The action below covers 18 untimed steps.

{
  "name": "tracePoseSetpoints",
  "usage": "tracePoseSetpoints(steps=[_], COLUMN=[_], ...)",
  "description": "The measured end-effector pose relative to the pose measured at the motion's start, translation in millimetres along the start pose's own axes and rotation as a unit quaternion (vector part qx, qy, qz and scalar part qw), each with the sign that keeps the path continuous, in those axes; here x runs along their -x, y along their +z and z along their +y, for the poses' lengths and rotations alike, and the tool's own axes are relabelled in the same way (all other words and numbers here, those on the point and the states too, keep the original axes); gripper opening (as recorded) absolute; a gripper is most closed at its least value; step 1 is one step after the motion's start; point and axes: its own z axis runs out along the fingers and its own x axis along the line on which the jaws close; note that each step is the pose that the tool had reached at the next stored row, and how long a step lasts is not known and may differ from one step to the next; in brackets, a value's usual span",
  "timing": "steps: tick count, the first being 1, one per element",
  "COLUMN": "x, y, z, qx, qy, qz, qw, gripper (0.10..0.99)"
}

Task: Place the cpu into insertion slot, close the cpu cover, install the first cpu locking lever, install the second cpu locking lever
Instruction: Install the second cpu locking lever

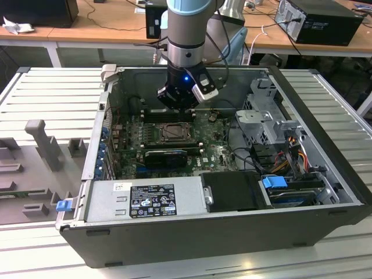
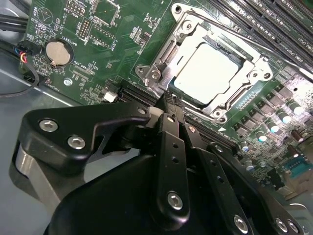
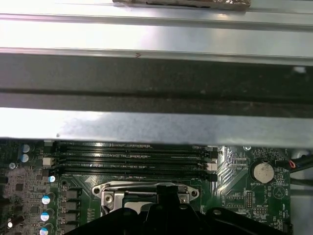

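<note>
Arm low inside the open dark-grey metal computer case (image 1: pixel 325 168), over the green motherboard.

My black gripper (image 2: pixel 171 100), fingers pressed together and empty, tips at the square dark-rimmed insertion slot (image 2: pixel 208 73); the pale silver square cpu (image 2: pixel 208 71) lies seated just beyond them, under the thin metal frame cpu cover (image 2: pixel 188 29).

The pale cpu (image 2: pixel 208 73) lies flat in the insertion slot (image 2: pixel 161 66), cpu cover (image 2: pixel 254 68) closed.

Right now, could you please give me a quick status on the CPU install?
End effector shut, tips at the socket edge. CPU seated in insertion slot, CPU cover down over it. Nothing in the way.
</note>
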Motion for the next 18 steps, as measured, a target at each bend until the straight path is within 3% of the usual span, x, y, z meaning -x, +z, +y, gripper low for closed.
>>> tracePoseSetpoints(steps=[5, 18], x=[0.1, 0.0], y=[-4.5, -5.2], z=[0.4, -4.7], qx=[0.0002, 0.0002], qy=[0.000, 0.000], qz=[-0.0001, -0.0001], qw=[1.0000, 1.0000], gripper=[0.106, 0.106])
